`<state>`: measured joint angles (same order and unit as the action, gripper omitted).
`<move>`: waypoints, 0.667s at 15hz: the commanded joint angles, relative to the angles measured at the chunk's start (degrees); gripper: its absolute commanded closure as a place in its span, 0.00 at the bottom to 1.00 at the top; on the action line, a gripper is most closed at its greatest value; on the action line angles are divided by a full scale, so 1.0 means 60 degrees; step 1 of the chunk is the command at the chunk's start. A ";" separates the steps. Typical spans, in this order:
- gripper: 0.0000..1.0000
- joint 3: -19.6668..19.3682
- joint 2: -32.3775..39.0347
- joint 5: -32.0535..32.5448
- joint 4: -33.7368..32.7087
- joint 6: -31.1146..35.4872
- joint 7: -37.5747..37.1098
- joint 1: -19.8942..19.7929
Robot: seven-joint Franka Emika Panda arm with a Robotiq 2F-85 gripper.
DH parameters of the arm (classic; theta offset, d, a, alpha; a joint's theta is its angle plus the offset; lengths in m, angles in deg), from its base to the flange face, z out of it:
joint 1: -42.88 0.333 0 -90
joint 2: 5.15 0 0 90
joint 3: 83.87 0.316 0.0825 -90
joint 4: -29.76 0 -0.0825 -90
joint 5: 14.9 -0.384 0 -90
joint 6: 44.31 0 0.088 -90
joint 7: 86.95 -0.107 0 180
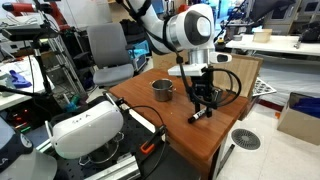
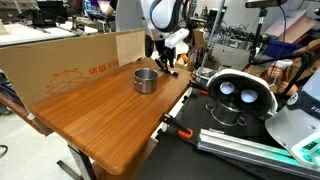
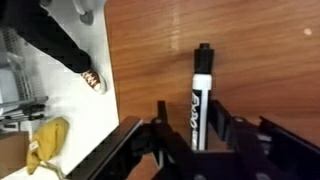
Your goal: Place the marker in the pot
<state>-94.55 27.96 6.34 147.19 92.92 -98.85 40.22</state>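
Note:
The marker is dark with a white body and a black cap. It lies between the fingers of my gripper, which are still partly open and closing. In both exterior views the gripper is low over the wooden table near an edge, with the marker sticking out below it at the tabletop. The small silver pot stands upright on the table a short way from the gripper and looks empty.
A larger metal pan with a white headset-like device sits off one long side of the table. A cardboard box lines the other long side. The table edge and floor are close beside the gripper. A grey chair stands behind.

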 commanded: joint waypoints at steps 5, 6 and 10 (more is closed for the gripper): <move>0.95 -0.0282 0.0338 0.0127 -0.0413 -0.0171 0.0004 0.0144; 0.95 -0.0279 0.0348 0.0102 -0.0438 -0.0205 0.0010 0.0139; 0.95 -0.0249 0.0218 0.0052 -0.0318 -0.0047 0.0015 0.0108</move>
<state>-95.39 28.95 6.34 145.83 92.78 -98.84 40.22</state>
